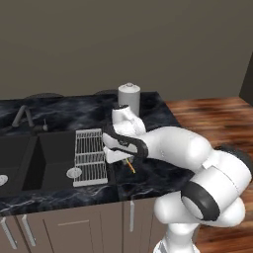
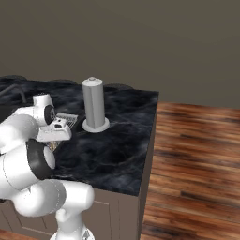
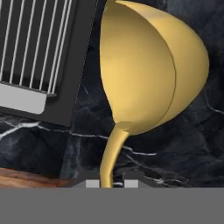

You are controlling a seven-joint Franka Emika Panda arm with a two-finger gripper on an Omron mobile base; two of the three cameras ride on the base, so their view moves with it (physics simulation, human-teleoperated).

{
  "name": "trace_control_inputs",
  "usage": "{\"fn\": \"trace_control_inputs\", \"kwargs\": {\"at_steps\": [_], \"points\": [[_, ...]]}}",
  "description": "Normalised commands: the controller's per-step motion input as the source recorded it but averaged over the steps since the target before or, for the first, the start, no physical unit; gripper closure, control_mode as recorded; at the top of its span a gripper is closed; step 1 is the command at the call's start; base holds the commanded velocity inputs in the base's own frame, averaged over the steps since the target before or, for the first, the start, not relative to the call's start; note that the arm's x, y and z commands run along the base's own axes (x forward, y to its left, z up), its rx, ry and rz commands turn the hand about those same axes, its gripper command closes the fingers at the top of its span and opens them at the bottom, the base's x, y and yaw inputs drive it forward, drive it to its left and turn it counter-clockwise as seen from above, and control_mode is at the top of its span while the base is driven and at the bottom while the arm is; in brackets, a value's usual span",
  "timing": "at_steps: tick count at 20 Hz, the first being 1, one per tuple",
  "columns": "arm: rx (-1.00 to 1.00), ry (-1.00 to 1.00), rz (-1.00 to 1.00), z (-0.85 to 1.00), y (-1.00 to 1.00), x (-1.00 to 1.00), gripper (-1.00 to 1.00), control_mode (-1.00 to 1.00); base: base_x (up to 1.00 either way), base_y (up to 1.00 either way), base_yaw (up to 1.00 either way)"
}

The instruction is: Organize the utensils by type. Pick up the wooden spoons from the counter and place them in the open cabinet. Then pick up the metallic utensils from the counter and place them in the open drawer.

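Observation:
My gripper point(image 3: 107, 182) is shut on the thin stem of a golden metallic utensil point(image 3: 144, 70). Its bright yellow round head is close in front of the hand camera. In the left base view the gripper point(image 1: 125, 160) points down over the black marbled counter point(image 1: 153, 116), just right of the sink's rack, and a short golden piece of the utensil point(image 1: 131, 167) sticks out below it. In the right base view the gripper point(image 2: 56, 142) sits low, left of the canister. I cannot tell whether the utensil touches the counter point(image 3: 183, 144).
A white wire rack point(image 1: 90, 157) lies over the right side of the black sink point(image 1: 49, 158), with a faucet point(image 1: 22, 116) behind. A grey cylindrical canister point(image 2: 93, 104) stands on the counter behind the hand. The counter ends at the right, where the wooden floor point(image 2: 197, 154) begins.

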Motion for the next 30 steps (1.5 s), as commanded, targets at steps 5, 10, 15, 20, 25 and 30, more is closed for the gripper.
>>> {"fn": "trace_control_inputs", "kwargs": {"at_steps": [5, 10, 15, 20, 25, 30], "points": [[0.02, -0.10, 0.09, 0.84, -0.25, 0.06, 1.00, -1.00, 0.00, 0.00, 0.00], [0.07, -0.12, 0.07, 0.60, -0.15, 0.04, 1.00, -1.00, 0.00, 0.00, 0.00], [0.10, -0.07, 0.06, 0.62, -0.26, 0.00, 1.00, -1.00, 0.00, 0.00, 0.00], [0.04, 0.00, 0.09, 0.67, -0.37, 0.00, 1.00, -1.00, 0.00, 0.00, 0.00], [0.00, -0.01, 0.08, 0.52, -0.32, -0.15, 1.00, -1.00, 0.00, 0.00, 0.00], [0.00, -0.13, 0.00, 0.22, -0.42, -0.56, 1.00, -1.00, 0.00, 0.00, 0.00]]}}
